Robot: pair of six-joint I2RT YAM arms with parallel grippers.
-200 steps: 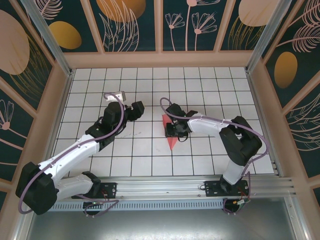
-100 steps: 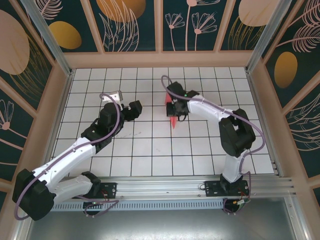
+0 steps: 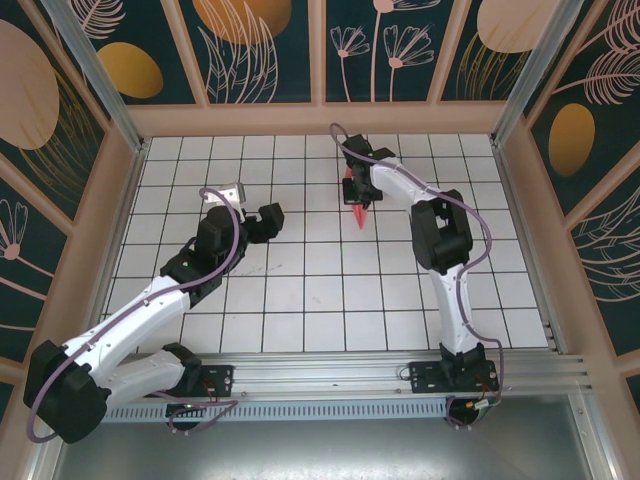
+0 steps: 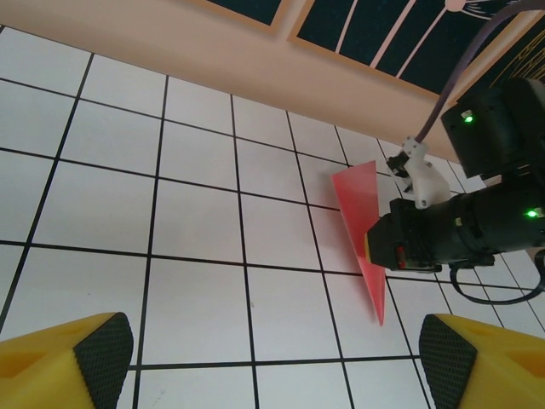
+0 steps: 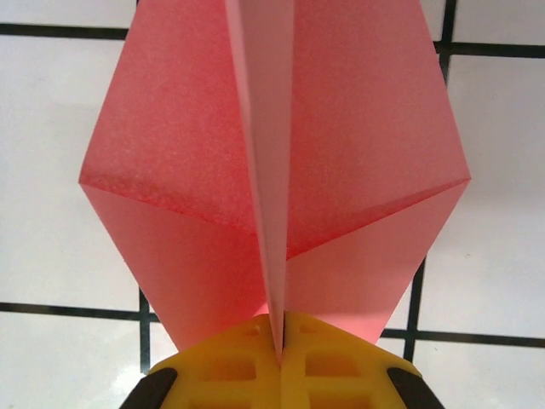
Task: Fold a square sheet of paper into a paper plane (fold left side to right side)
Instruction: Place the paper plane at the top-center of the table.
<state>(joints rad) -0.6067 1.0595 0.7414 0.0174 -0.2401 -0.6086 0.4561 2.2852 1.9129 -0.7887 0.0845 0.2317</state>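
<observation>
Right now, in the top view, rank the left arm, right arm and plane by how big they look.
1. Left arm and right arm: these look alike. The left sprawls wider and the right reaches straighter, so I won't rank them.
2. Plane, pinched in the right hand: by far the smallest.

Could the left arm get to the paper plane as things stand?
Probably yes: bare tiles lie between the open left gripper and the paper plane, though the right gripper is shut on its fold.
</observation>
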